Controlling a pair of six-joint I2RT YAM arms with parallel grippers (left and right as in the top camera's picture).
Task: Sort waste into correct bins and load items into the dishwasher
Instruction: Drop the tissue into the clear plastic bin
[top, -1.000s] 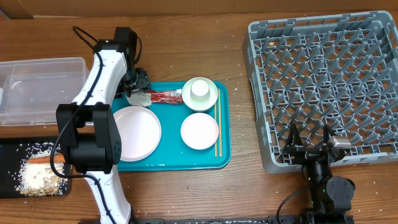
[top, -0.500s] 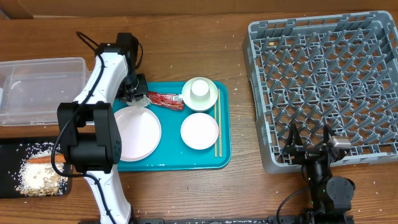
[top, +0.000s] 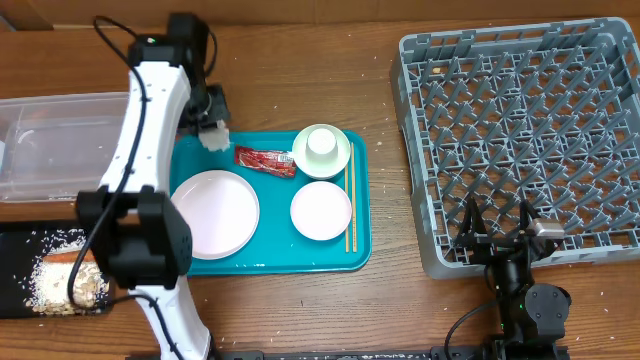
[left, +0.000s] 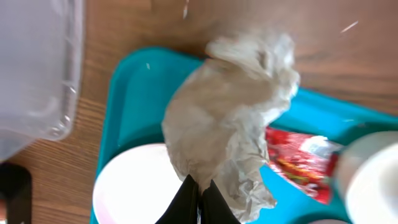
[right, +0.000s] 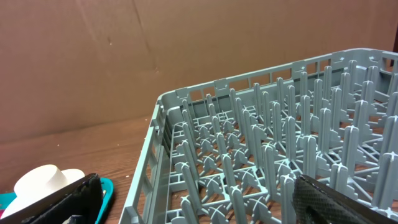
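Note:
My left gripper (top: 211, 126) is shut on the crumpled white-silver wrapper (top: 215, 141), which hangs above the far left corner of the teal tray (top: 270, 262). In the left wrist view the wrapper (left: 230, 118) bulges out past the closed fingertips (left: 189, 198). The red wrapper (top: 265, 160) lies on the tray beside it. A large plate (top: 215, 212), a small dish (top: 321, 210), a cup (top: 322, 145) on a second dish, and chopsticks (top: 349, 205) also rest on the tray. My right gripper (top: 497, 228) stands open at the dish rack's (top: 525, 140) near edge, empty.
The clear tub (top: 60, 145) sits left of the teal tray. The black tray (top: 20, 240) at the front left holds rice scraps (top: 60, 285) and a carrot (top: 68, 256). Cardboard walls stand behind the table.
My left gripper closed on the white-silver wrapper and lifted it off the teal tray. The red wrapper stayed on the tray. The right arm has not moved.

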